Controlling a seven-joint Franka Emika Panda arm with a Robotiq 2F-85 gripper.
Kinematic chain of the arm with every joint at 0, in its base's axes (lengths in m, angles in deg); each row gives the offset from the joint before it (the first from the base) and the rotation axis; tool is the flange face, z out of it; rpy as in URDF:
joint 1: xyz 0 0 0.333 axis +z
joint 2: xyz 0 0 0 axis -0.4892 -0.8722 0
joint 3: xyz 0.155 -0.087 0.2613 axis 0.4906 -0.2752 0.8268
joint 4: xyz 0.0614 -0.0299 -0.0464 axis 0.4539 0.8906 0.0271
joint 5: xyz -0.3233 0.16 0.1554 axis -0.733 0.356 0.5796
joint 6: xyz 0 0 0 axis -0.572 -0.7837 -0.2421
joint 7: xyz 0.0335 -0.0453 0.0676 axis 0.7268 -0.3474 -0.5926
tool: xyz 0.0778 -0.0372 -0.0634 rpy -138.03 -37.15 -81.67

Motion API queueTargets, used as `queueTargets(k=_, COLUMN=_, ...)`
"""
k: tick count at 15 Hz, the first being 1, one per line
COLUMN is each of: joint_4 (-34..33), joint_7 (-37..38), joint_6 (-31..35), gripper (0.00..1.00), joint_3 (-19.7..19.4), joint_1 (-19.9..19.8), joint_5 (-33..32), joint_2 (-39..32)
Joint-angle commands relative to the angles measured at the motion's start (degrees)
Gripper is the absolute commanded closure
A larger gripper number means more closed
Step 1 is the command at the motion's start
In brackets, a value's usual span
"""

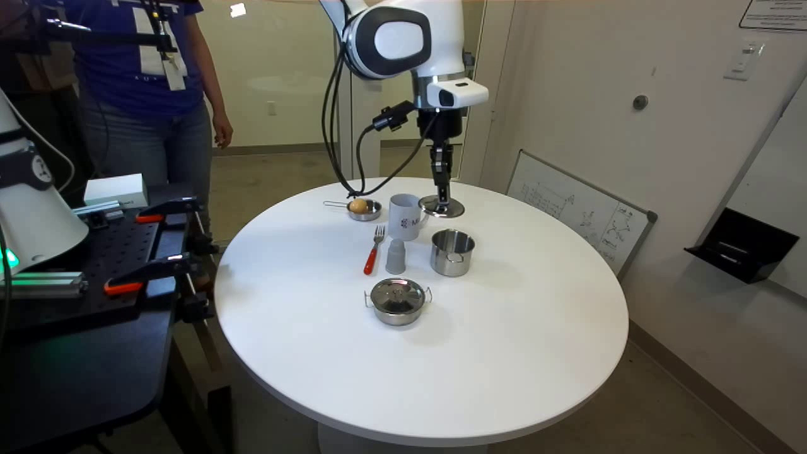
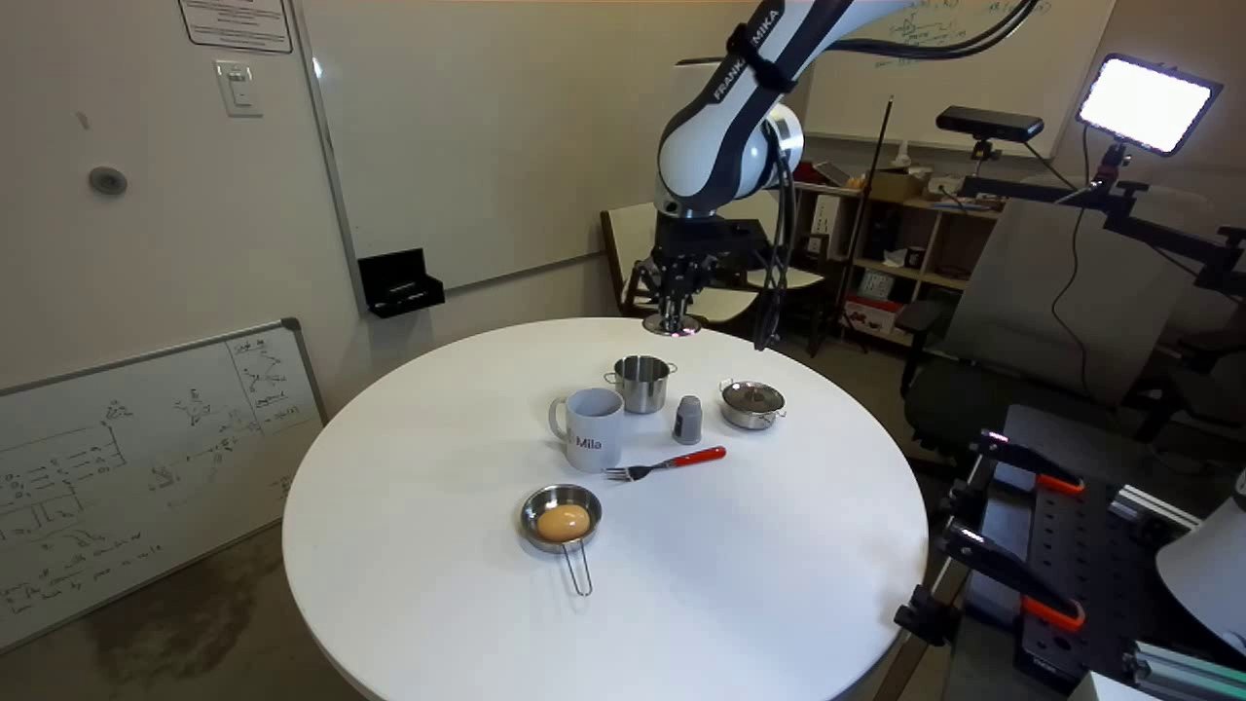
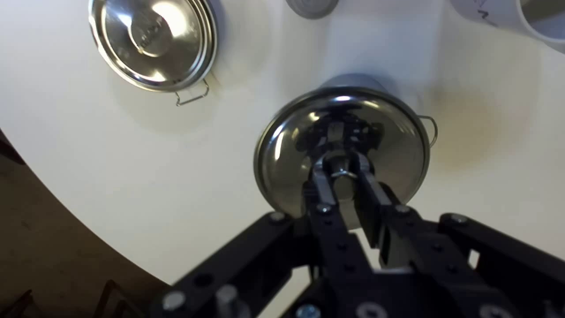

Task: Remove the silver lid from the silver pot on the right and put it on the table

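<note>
From left in an exterior view, on a round table point(image 1: 536, 315) with a smooth white top, a shallow metal pan point(image 1: 365, 216) with a looped wire handle cradled a tan egg point(image 1: 358, 205) to the left of a pale mug point(image 1: 402, 219). A fork point(image 1: 373, 251) with metal tines and a red handle lay in front of the mug, slightly left of it. A small grey shaker point(image 1: 396, 258) with a rounded top stood upright just in front of the mug. Farther in front of the mug sat a low, wide metal pot point(image 1: 398, 316) with wire handles at both sides, its contents hidden under a polished cover point(image 1: 398, 295). The mug itself, smooth and cylindrical, bore dark lettering point(image 2: 589, 444) that read "Mila." Right of the mug and above the table, the black claw point(image 3: 342, 167) was nearly closed, its tips clamped about the small handle at the centre of the silver lid point(image 1: 441, 209), a thin, mirror-bright disc. In front of the mug and to its right stood the silver pot point(image 1: 452, 260), a straight-sided cylinder of shiny metal with wire handles, its mouth uncovered and its inner wall visible.
</note>
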Motion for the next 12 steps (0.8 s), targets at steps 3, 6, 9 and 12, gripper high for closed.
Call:
queueTargets(k=3, joint_4=12.55, joint_7=-1.09, joint_6=-4.01, gripper=0.95, joint_3=0.91, joint_1=-1.68, joint_5=-1.11, joint_2=10.53)
queueTargets(k=6, joint_4=17.78, joint_7=-5.74, joint_6=-3.42, gripper=0.95, joint_3=3.54, joint_1=-4.4, joint_5=0.4, joint_2=13.91)
queueTargets(k=9, joint_4=22.83, joint_7=-14.07, joint_6=-1.91, gripper=0.95, joint_3=7.05, joint_1=-7.75, joint_5=1.85, joint_2=16.78)
queueTargets(k=12, joint_4=26.49, joint_7=-23.93, joint_6=-0.87, gripper=0.95, joint_3=10.34, joint_1=-10.43, joint_5=2.13, joint_2=18.48)
